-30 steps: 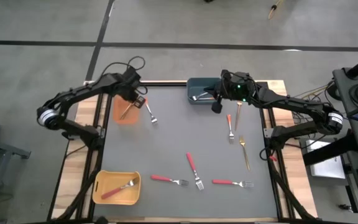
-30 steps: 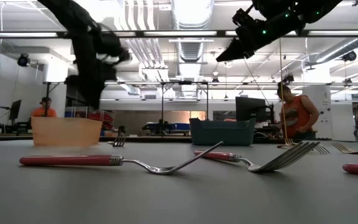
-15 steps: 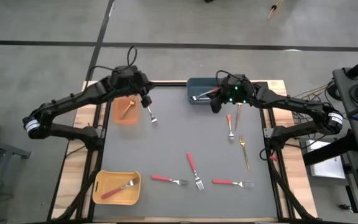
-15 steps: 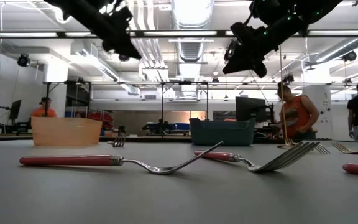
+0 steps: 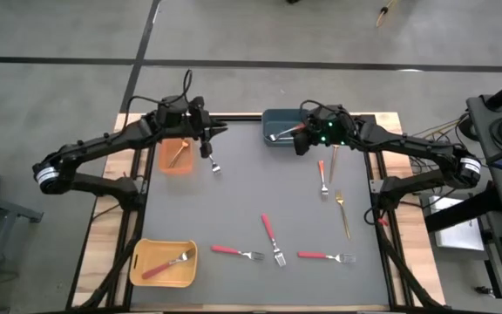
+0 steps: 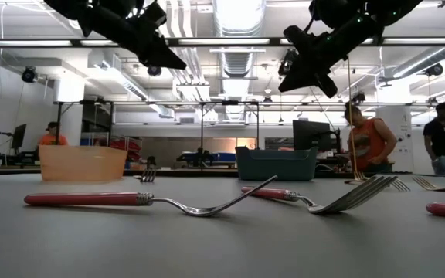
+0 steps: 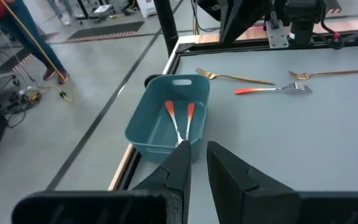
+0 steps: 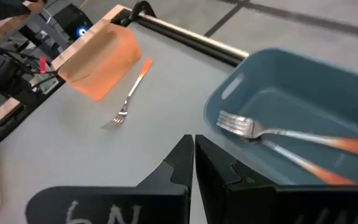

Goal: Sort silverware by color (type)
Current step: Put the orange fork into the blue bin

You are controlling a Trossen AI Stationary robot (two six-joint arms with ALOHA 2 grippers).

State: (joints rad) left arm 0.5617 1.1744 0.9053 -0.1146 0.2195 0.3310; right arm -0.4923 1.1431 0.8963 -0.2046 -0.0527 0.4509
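Two orange-handled forks (image 5: 282, 133) lay in the bin at the table's far edge, a gold fork (image 5: 178, 153) in the far-left bin, a red-handled fork (image 5: 166, 264) in the near-left-corner bin. Loose on the table: three red-handled forks (image 5: 272, 239) near the front edge, one orange-handled fork (image 5: 322, 179) and two gold ones (image 5: 343, 213) toward the right edge, another orange-handled fork (image 5: 211, 160) beside the far-left bin.

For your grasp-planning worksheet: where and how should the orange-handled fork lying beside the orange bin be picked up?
Grip the orange-handled fork by its handle, coming straight down from above, jaws across the shaft. It lies flat on the table, clear of the orange bin, so only a top approach fits.
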